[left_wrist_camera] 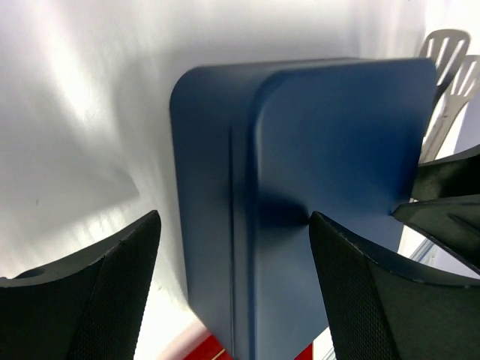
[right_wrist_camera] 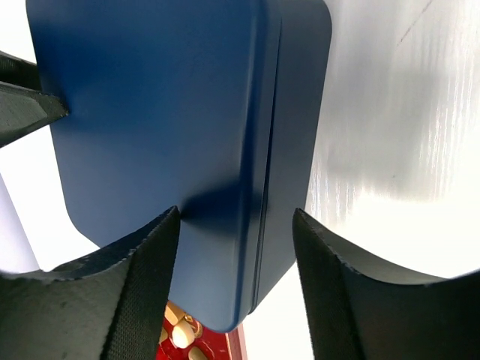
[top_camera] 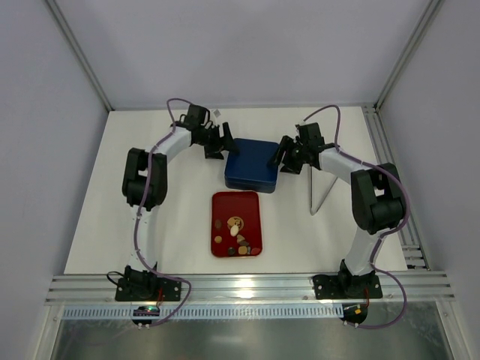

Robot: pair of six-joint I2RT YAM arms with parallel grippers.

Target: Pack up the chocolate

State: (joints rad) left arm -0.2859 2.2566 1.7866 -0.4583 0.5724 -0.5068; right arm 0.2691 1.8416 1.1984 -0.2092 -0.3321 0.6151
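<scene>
Several small chocolate pieces, brown, tan and cream, lie on the flat red tray in the middle of the table; a few pale pieces show in the right wrist view. Behind the tray sits the closed dark blue box, also in the left wrist view and the right wrist view. My left gripper is open, its jaws straddling the box's left edge. My right gripper is open, its jaws straddling the box's right edge.
Silver tongs lie on the table right of the box; their tips show in the left wrist view. The white table is walled by grey panels, with aluminium rails along the near edge and right side.
</scene>
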